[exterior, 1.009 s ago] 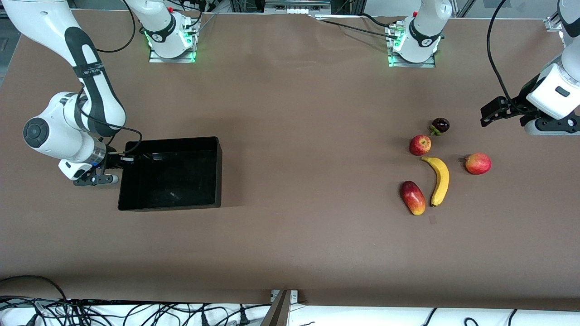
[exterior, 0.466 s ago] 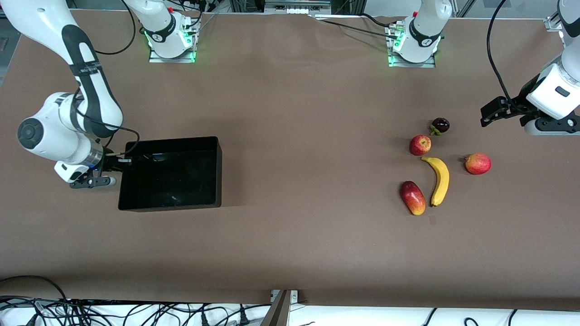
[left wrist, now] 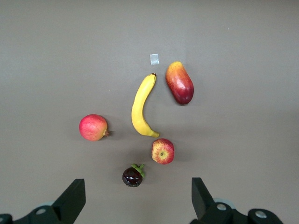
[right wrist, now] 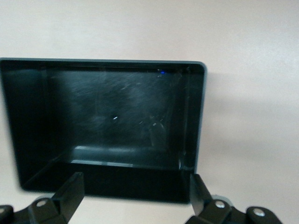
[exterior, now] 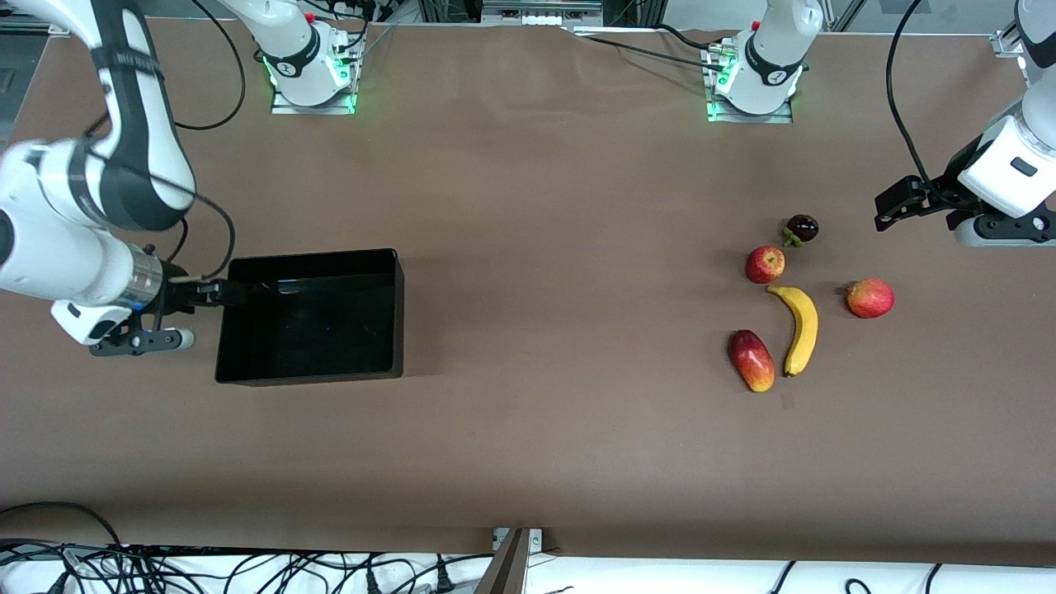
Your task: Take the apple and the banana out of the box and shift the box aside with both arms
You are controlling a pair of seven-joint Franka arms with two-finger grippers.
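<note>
The box (exterior: pixel 312 318) sits toward the right arm's end of the table, the fruit toward the left arm's. In the front view, the apple (exterior: pixel 765 264) lies just at 11 o'clock of the banana (exterior: pixel 799 328).

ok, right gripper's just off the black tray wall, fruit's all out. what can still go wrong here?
1. The open right gripper hangs well above the wall of the glossy black plastic tray; a skewed descent could snag and drag it.
2. The open left gripper hangs over the table near the small dark purple fruit and small red apple; a low sweep might roll them.
3. The curved yellow banana lies close beside the apple, so a knock could spread.
</note>
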